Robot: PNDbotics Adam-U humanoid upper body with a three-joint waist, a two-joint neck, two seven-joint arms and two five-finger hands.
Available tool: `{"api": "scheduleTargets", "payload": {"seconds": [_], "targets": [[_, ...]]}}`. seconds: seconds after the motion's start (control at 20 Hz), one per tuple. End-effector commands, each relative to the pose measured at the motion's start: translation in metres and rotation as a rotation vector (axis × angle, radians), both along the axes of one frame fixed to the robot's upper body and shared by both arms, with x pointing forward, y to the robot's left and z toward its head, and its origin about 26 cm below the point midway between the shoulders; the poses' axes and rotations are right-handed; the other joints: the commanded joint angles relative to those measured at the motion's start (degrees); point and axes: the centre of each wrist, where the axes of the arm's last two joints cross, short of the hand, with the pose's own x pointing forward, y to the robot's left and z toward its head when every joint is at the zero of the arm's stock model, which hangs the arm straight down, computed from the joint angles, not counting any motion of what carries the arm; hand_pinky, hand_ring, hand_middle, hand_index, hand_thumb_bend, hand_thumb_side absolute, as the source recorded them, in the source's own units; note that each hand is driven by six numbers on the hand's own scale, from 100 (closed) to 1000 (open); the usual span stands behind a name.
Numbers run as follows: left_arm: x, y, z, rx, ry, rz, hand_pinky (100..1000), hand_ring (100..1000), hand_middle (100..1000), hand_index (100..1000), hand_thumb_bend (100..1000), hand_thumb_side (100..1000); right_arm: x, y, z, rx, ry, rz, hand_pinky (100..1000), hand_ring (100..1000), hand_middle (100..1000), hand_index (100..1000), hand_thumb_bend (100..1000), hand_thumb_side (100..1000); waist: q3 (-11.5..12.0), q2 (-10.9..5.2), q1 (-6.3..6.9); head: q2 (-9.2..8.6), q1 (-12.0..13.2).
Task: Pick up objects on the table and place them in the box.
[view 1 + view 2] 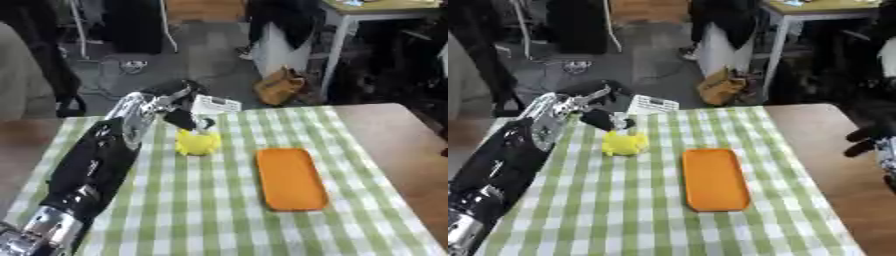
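Right now your left hand point(186, 118) is reached out over the far part of the green-checked tablecloth point(201, 210), its dark fingers held spread and well open above the yellow toy point(198, 142), not touching it. The toy sits on the cloth, towards the far left, just beside the near-left of the white basket point(214, 104) that stands at the table's far edge, and well apart from the orange tray point(290, 178), which lies flat to its right, nearer you. The toy looks like a small, rounded, soft or hollow plastic figure, so judge it light and a little squashy, likely smooth enough to slip or roll if you pinch it only at the top. You would do better to take it round its widest part, thumb on one side and fingers on the other, low enough that it cannot pop upward out of the hold. Your right hand point(872, 137) shows only at the right edge of the right eye view, over the bare wood of the table point(824, 150), fingers loosely bent and holding nothing.
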Motion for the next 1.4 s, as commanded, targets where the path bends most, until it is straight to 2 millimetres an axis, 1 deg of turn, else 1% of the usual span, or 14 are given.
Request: {"api": "scheduleTargets", "payload": {"seconds": [0.05, 0.15, 0.3, 0.35, 0.5, 0.55, 0.8, 0.9, 0.95, 1.0, 1.05, 1.1, 1.15, 1.4], "targets": [[0.004, 0.013, 0.007, 0.027, -0.049, 0.068, 697, 743, 814, 902, 420, 403, -0.002, -0.001, 0.012, -0.014, -0.040, 0.014, 513, 599, 738, 753, 100, 705, -0.2, 0.65, 0.69, -0.83, -0.1], [0.004, 0.017, 0.001, 0.042, -0.062, 0.107, 695, 740, 811, 900, 399, 400, -0.002, -0.001, 0.012, -0.013, -0.040, 0.014, 513, 599, 738, 753, 100, 705, -0.4, 0.89, 0.68, -0.95, -0.1], [0.004, 0.018, -0.007, 0.072, -0.090, 0.134, 694, 739, 809, 900, 392, 396, -0.002, -0.001, 0.012, -0.012, -0.040, 0.014, 513, 599, 738, 753, 100, 705, -0.4, 1.02, 0.65, -0.99, -0.1], [0.003, 0.020, -0.009, 0.079, -0.102, 0.145, 688, 731, 802, 896, 361, 376, -0.002, -0.001, 0.012, -0.011, -0.040, 0.014, 513, 598, 738, 753, 100, 707, -0.4, 1.15, 0.63, -1.00, -0.1], [0.003, 0.021, -0.016, 0.105, -0.141, 0.164, 688, 731, 802, 896, 361, 376, -0.002, 0.000, 0.012, -0.009, -0.040, 0.015, 513, 598, 738, 753, 100, 707, -0.5, 1.29, 0.60, -1.03, -0.2], [0.003, 0.021, -0.017, 0.111, -0.158, 0.170, 684, 729, 810, 896, 367, 343, -0.002, 0.000, 0.012, -0.009, -0.042, 0.015, 512, 598, 738, 753, 100, 708, -0.5, 1.51, 0.61, -1.15, -0.2], [0.003, 0.025, -0.017, 0.148, -0.254, 0.193, 684, 730, 809, 896, 382, 330, -0.001, 0.000, 0.015, -0.007, -0.057, 0.018, 510, 597, 738, 752, 100, 710, -1.3, 3.04, 1.04, -2.17, 0.2], [0.003, 0.025, -0.021, 0.167, -0.281, 0.196, 684, 731, 809, 896, 383, 330, 0.000, 0.001, 0.016, -0.007, -0.061, 0.019, 510, 597, 738, 752, 100, 710, -1.4, 3.32, 1.15, -2.37, 0.2], [0.003, 0.025, -0.023, 0.176, -0.292, 0.194, 696, 744, 815, 898, 366, 343, 0.000, 0.001, 0.016, -0.007, -0.062, 0.019, 509, 596, 738, 752, 100, 714, -1.5, 3.52, 1.31, -2.45, 0.3], [0.003, 0.025, -0.023, 0.185, -0.307, 0.187, 696, 744, 815, 898, 366, 343, 0.000, 0.001, 0.017, -0.007, -0.068, 0.021, 509, 596, 738, 752, 100, 714, -1.7, 4.19, 1.66, -2.94, 0.4], [0.003, 0.026, -0.023, 0.193, -0.320, 0.179, 703, 754, 820, 900, 336, 364, 0.001, 0.002, 0.019, -0.006, -0.075, 0.022, 508, 596, 738, 752, 100, 715, -1.8, 4.73, 1.90, -3.32, 0.5], [0.004, 0.026, -0.024, 0.200, -0.326, 0.167, 703, 754, 820, 900, 336, 364, 0.001, 0.002, 0.020, -0.006, -0.080, 0.024, 508, 596, 738, 752, 100, 715, -1.9, 5.12, 2.08, -3.57, 0.6], [0.004, 0.026, -0.025, 0.208, -0.328, 0.156, 712, 766, 828, 905, 313, 396, 0.002, 0.002, 0.021, -0.006, -0.083, 0.024, 508, 596, 738, 752, 100, 716, -2.0, 5.40, 2.20, -3.70, 0.6], [0.005, 0.028, -0.025, 0.242, -0.290, 0.098, 721, 774, 835, 908, 276, 436, 0.002, 0.003, 0.023, -0.006, -0.093, 0.026, 507, 596, 738, 752, 100, 717, -2.5, 6.23, 2.57, -4.09, 0.8]]}}
